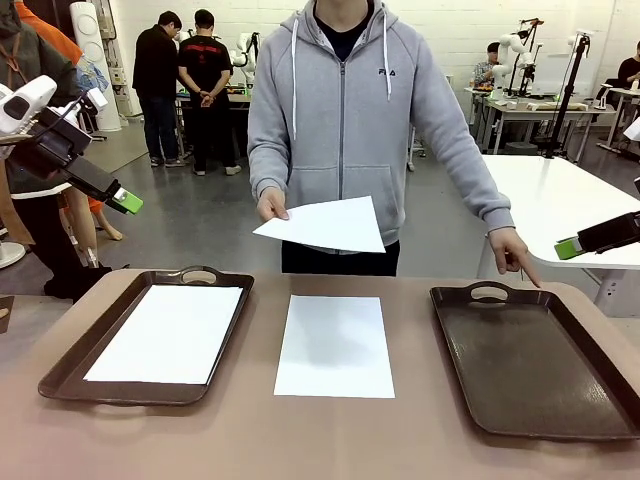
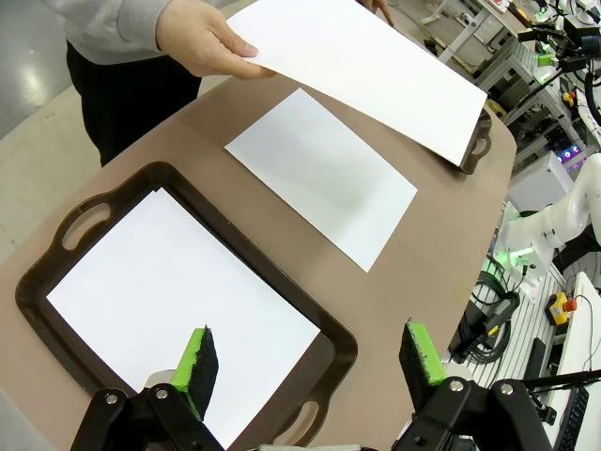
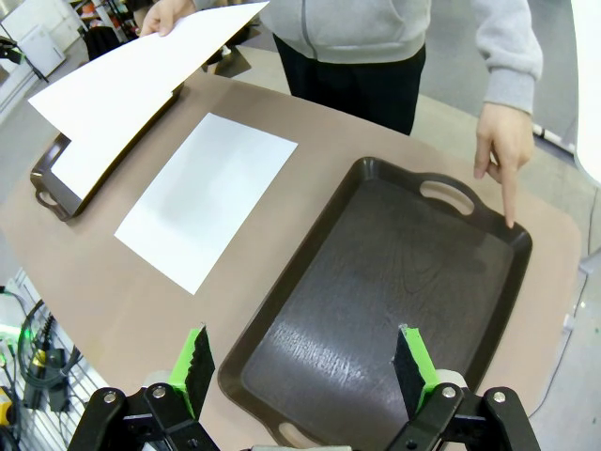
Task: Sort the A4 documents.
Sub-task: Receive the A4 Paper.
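One A4 document [image 1: 165, 335] lies in the left dark brown tray [image 1: 60, 372]. A second sheet [image 1: 335, 345] rests flat on the table between the trays. A third sheet [image 1: 325, 225] is held above the table in the person's hand [image 1: 270, 205]. In the left wrist view, my open left gripper [image 2: 310, 362] hovers over the near end of the left tray [image 2: 56, 235] and its sheet [image 2: 178, 291]. My right gripper [image 3: 305, 366], also open, hangs above the near end of the bare right tray [image 3: 376, 301]. Both grippers, left [image 1: 125, 200] and right [image 1: 568, 247], stay high at the table's sides.
The person stands at the far edge, and their other hand [image 1: 520, 260] points a finger at the right tray's [image 1: 530, 365] far corner. White tables and other people stand well behind.
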`<state>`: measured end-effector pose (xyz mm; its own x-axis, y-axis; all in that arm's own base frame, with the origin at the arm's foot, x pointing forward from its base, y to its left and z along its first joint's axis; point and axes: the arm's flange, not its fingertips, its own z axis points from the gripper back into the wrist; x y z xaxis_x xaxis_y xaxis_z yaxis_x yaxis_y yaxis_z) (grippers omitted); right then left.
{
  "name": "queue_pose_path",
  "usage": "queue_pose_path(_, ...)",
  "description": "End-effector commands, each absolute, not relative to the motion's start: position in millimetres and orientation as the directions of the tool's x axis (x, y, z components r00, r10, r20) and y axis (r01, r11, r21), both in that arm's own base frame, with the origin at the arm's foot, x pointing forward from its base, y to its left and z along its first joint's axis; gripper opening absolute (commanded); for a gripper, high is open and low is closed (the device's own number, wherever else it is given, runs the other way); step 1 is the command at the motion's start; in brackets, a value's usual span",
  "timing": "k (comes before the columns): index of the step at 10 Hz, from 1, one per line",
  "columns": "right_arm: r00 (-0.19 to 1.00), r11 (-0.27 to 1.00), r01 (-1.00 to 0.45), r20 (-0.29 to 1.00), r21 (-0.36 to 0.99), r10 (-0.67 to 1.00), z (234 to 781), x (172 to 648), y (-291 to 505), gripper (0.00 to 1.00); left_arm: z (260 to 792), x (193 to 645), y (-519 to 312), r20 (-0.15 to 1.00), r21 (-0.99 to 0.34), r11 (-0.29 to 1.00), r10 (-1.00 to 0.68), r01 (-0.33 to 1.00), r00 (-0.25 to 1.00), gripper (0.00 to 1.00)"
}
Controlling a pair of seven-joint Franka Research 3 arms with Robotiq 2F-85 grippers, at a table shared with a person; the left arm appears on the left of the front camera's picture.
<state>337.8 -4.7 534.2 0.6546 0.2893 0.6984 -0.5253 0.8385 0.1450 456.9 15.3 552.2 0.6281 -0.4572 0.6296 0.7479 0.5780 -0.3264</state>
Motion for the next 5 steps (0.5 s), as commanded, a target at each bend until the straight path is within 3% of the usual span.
queue_pose_path(1, 0.654, 0.827, -0.537, 0.702, 0.167, 0.282, 531.9, 339.6, -3.7, 1.00, 553.7, 455.2, 14.9, 0.635, -0.318, 0.573, -0.463, 0.755, 0.619, 1.00)
queue_pose_path(5, 0.654, 0.827, -0.537, 0.702, 0.167, 0.282, 531.9, 339.6, -3.7, 1.00, 553.7, 455.2, 14.9, 0.635, -0.318, 0.573, -0.463, 0.755, 0.619, 1.00)
